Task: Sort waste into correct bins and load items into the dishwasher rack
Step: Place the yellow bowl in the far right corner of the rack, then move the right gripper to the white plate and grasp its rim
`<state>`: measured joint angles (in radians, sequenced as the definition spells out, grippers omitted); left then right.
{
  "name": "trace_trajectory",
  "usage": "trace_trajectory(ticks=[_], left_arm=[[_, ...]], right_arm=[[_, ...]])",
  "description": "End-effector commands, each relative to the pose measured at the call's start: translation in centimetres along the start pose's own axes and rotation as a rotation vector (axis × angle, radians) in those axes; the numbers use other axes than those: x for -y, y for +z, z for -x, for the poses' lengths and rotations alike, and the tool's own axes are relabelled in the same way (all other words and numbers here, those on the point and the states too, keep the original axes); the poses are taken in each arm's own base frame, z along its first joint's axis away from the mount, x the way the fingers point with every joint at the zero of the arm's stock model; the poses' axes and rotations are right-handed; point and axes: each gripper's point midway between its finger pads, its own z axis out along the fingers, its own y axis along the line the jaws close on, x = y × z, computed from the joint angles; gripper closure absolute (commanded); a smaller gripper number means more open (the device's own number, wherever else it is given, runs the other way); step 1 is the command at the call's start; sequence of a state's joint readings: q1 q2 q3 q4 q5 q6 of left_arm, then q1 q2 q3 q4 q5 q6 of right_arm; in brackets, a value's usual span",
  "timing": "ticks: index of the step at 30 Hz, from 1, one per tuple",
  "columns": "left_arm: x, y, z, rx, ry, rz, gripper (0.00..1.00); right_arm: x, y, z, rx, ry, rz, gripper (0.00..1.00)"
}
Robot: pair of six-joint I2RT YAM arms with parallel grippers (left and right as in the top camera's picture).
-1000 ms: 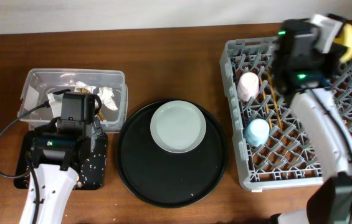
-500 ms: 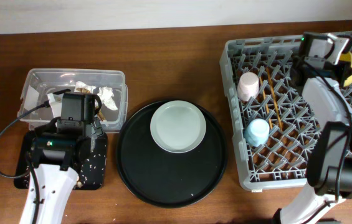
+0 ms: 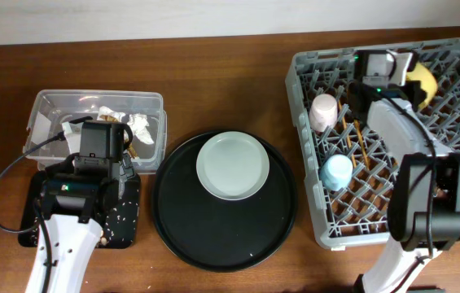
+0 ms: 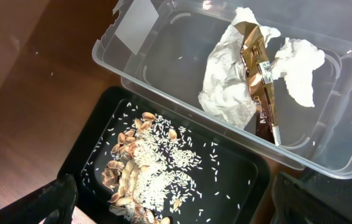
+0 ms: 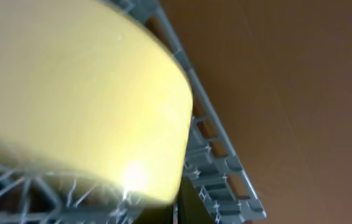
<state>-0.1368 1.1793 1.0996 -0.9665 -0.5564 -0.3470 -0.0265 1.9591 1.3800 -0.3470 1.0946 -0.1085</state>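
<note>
My right gripper (image 3: 388, 72) is shut on the small yellow bowl (image 3: 422, 77), which tilts at the back of the dishwasher rack (image 3: 453, 146). In the right wrist view the bowl (image 5: 82, 93) fills the upper left of the picture, blurred, above the rack's wall (image 5: 219, 155). A pink cup (image 3: 324, 112), a blue cup (image 3: 336, 171) and wooden chopsticks (image 3: 357, 134) lie in the rack. My left gripper (image 4: 188, 213) hangs open over the shallow black tray (image 4: 238, 168), which holds food scraps (image 4: 138, 180). The clear tub (image 4: 163, 37) holds the napkin (image 4: 225, 87) and the wrapper (image 4: 260, 68).
A pale plate (image 3: 231, 165) rests on the big round black tray (image 3: 213, 236) between the bins and the rack. My left arm's cable (image 3: 2, 183) loops over the table at the far left.
My right gripper has come down from high up and moved left along the rack's back, bringing the yellow bowl with it. The left arm has not moved.
</note>
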Motion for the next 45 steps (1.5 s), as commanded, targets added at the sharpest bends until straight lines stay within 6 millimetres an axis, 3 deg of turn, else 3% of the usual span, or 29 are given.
trace_trajectory(ticks=[1,3,5,10,15,19,21,26,28,30,31,34,36,41,45], left_arm=[[-0.1,0.0,0.0,0.000,0.005,0.001,0.01],[-0.1,0.0,0.0,0.000,0.005,0.001,0.01],[-0.1,0.0,0.0,0.000,0.005,0.001,0.01],[-0.1,0.0,0.0,0.000,0.005,0.001,0.01],[-0.1,0.0,0.0,0.000,0.005,0.001,0.01],[-0.1,0.0,0.0,0.000,0.005,0.001,0.01],[-0.1,0.0,0.0,0.000,0.005,0.001,0.01],[-0.1,0.0,0.0,0.000,0.005,0.001,0.01],[-0.1,0.0,0.0,0.000,0.005,0.001,0.01],[-0.1,0.0,0.0,0.000,0.005,0.001,0.01],[-0.1,0.0,0.0,0.000,0.005,0.001,0.01],[-0.1,0.0,0.0,0.000,0.005,0.001,0.01],[-0.1,0.0,0.0,0.000,0.005,0.001,0.01],[-0.1,0.0,0.0,0.000,0.005,0.001,0.01],[-0.1,0.0,0.0,0.000,0.005,0.001,0.01]], right_arm=[[-5.3,-2.3,-0.3,0.029,-0.100,0.155,0.83],[-5.8,-3.0,-0.4,0.036,-0.123,0.165,0.48],[-6.3,-3.8,-0.5,0.043,-0.149,0.175,0.39],[-5.7,-4.7,-0.5,0.050,-0.170,0.137,0.35],[-2.5,-6.2,0.8,0.071,-0.032,0.136,0.28],[-0.8,-9.1,2.3,0.120,0.045,0.325,0.27],[0.5,-12.3,3.3,0.167,0.130,0.532,0.18],[4.0,-15.4,4.0,0.225,0.232,0.715,0.30],[4.8,-15.8,3.8,0.226,0.250,0.776,0.61],[3.5,-17.4,2.6,0.193,0.217,0.950,0.72],[2.3,-19.1,1.8,0.168,0.188,1.085,0.73],[-1.3,-28.3,-2.5,0.009,0.057,1.659,0.69],[-2.5,-32.3,-5.3,-0.103,-0.028,1.845,0.64],[-7.6,-38.8,-11.5,-0.099,-0.316,1.925,0.58],[-11.3,-41.0,-14.5,-0.024,-0.466,1.799,0.55]])
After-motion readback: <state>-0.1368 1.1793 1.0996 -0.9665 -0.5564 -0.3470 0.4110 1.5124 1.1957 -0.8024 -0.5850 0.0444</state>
